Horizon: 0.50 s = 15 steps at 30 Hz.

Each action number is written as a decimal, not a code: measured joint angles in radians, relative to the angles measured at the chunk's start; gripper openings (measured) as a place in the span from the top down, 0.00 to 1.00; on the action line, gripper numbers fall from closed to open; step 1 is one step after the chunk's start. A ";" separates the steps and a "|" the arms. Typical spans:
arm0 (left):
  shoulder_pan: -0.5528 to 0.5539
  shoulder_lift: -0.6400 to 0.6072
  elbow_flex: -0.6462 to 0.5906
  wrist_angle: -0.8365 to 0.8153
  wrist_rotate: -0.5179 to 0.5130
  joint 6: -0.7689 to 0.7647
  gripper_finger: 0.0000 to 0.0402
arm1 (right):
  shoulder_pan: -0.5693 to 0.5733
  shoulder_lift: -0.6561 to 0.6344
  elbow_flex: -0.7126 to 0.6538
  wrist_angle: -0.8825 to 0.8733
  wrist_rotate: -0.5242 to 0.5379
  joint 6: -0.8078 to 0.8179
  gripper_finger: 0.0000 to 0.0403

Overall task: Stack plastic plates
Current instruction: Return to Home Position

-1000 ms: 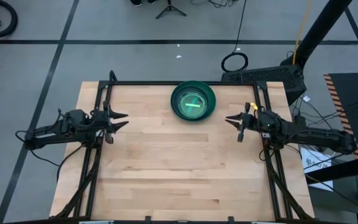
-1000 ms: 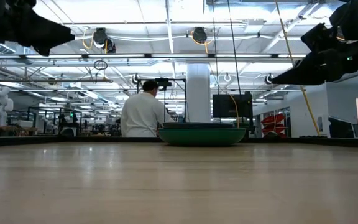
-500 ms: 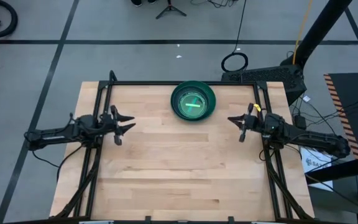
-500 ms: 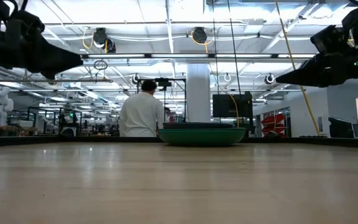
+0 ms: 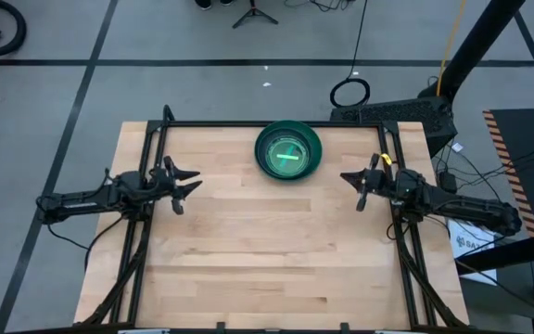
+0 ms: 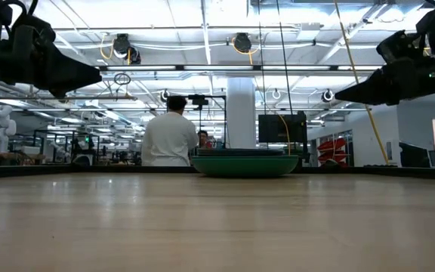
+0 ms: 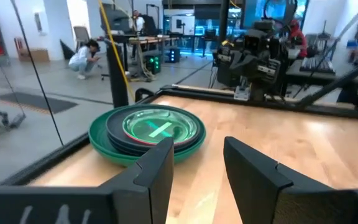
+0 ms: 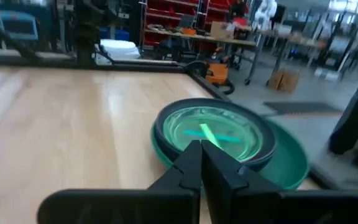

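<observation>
The plastic plates (image 5: 288, 151) stand in one stack near the middle of the table's far edge: a large green one at the bottom on the wood, dark grey ones inside it, and translucent ones with a lime green gleam on top. The low view shows the stack (image 6: 245, 164) side-on. My left gripper (image 5: 191, 181) hovers open over the table's left part, pointing at the stack (image 7: 148, 134). My right gripper (image 5: 347, 179) hovers shut over the right part, its fingers aimed at the stack (image 8: 222, 140). Both are well apart from the plates.
Black frame rails (image 5: 267, 123) run along the table's far edge and down both sides. Bare wood (image 5: 267, 250) stretches from the stack to the near edge. Beyond the table a person in a white coat (image 6: 168, 138) stands with back turned.
My left gripper has moved toward the table's right and a little toward the near edge, then stayed still. The plates have not moved. The person behind the table has shifted slightly.
</observation>
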 joint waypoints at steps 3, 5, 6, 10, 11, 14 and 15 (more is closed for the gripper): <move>0.000 0.000 0.000 0.000 -0.005 -0.041 0.63 | 0.000 0.005 0.000 -0.007 -0.007 0.121 0.99; 0.000 0.000 0.000 0.000 -0.005 -0.035 0.63 | 0.000 0.008 -0.001 -0.010 -0.007 0.180 0.99; 0.000 0.000 0.000 -0.001 -0.005 -0.035 0.63 | 0.000 0.010 -0.001 -0.010 -0.008 0.207 0.99; 0.000 0.000 0.000 -0.002 -0.005 -0.032 0.63 | 0.000 0.010 -0.001 -0.012 -0.008 0.274 0.99; 0.000 0.000 0.000 -0.002 -0.005 -0.027 0.63 | 0.000 0.011 -0.001 -0.012 -0.008 0.278 0.99; 0.000 0.000 0.000 -0.002 -0.005 -0.034 0.63 | 0.000 0.011 -0.002 -0.013 -0.008 0.280 0.99; 0.000 0.000 0.000 -0.002 -0.005 -0.035 0.63 | 0.000 0.011 -0.002 -0.014 -0.008 0.280 0.99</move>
